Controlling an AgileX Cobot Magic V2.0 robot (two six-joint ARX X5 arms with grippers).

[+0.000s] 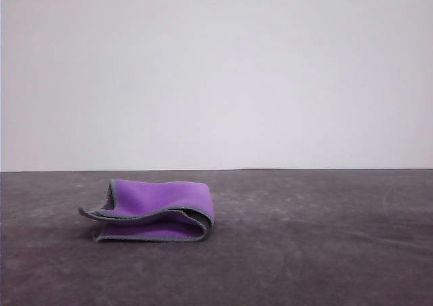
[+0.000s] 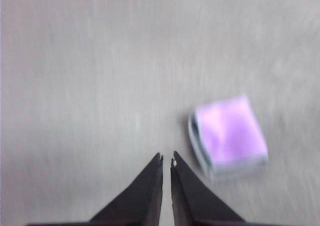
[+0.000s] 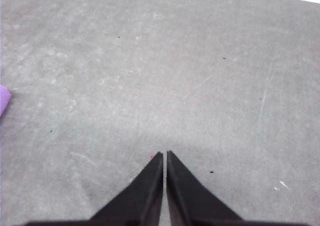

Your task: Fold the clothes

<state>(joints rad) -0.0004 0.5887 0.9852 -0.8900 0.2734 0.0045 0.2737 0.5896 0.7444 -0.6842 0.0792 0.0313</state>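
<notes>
The clothes [image 1: 159, 208], a purple cloth with grey edging, are lying on the grey table [image 1: 325, 252] as a compact stack of layers, which suggests folding is largely complete. The left gripper [image 2: 167, 158] is hanging above the table with its fingers [image 2: 150, 186] closed on nothing; the cloth is sitting just beside and slightly ahead of the tips. The right gripper [image 3: 164, 155] is likewise showing closed, empty fingers, with only a purple corner [image 3: 4, 100] well off to one side. No brand, label or writing is readable.
</notes>
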